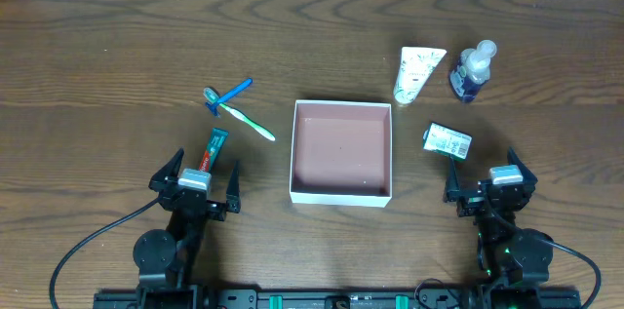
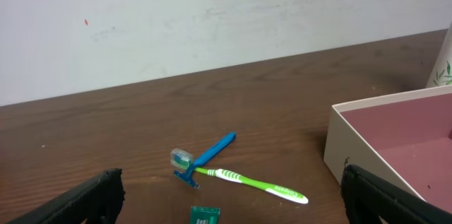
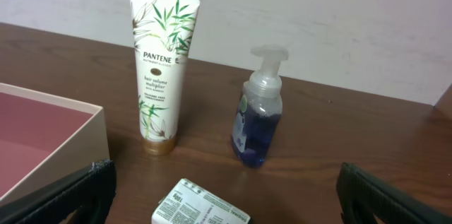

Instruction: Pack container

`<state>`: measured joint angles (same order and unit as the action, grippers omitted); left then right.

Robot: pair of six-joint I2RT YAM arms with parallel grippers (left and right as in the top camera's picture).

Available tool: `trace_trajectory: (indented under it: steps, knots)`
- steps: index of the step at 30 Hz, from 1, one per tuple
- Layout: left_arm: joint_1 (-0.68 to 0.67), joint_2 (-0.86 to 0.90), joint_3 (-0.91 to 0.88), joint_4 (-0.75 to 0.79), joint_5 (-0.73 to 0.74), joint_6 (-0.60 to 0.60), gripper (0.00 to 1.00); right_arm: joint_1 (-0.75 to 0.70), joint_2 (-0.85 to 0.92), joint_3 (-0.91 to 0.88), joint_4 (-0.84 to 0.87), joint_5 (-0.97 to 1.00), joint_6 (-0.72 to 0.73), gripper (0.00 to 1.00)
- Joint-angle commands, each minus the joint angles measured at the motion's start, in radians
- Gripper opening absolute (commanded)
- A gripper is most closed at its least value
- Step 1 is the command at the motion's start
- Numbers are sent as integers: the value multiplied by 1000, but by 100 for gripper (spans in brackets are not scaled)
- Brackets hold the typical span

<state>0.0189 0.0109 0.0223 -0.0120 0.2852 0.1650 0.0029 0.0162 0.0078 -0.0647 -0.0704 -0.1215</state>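
Dark wood table (image 1: 117, 46), plain white wall behind. The container (image 1: 341, 193) sits at table centre, open top, pinkish floor bare, nothing in it.

Left gripper (image 1: 205, 163) is at 8 o'clock from it, fingers (image 2: 92, 199) spread wide, holding nothing. The toothpaste tube (image 1: 213, 148) lies flat with its near end below my left fingers, untouched. The green toothbrush (image 1: 249, 122) and blue razor (image 1: 226, 93) are at 10 o'clock from the container, crossing at their head ends.

Right gripper (image 1: 485, 168) is at 4 o'clock, fingers (image 3: 63, 196) also wide apart and empty. The small printed packet (image 1: 447, 140) is at 3 o'clock, just ahead of that gripper. The Pantene tube (image 3: 161, 68) stands cap-down at 1 o'clock, with the blue pump bottle (image 3: 258, 114) upright at its 3 o'clock, close but apart.
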Motion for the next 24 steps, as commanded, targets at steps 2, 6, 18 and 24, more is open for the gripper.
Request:
trace_trajectory:
  steps: [2,6,18,24]
  knots:
    - [6,-6,-18,-35,10,13,98,-9,-11,-2,-6,11,-14,99]
    - [6,-6,-18,-35,11,13,98,-9,-11,-2,-6,11,-14,99]
    - [6,-6,-18,-35,10,13,98,-9,-11,-2,5,61,-47,99]
    - [6,-6,-18,-35,10,13,98,-9,-11,-2,0,148,-119,99]
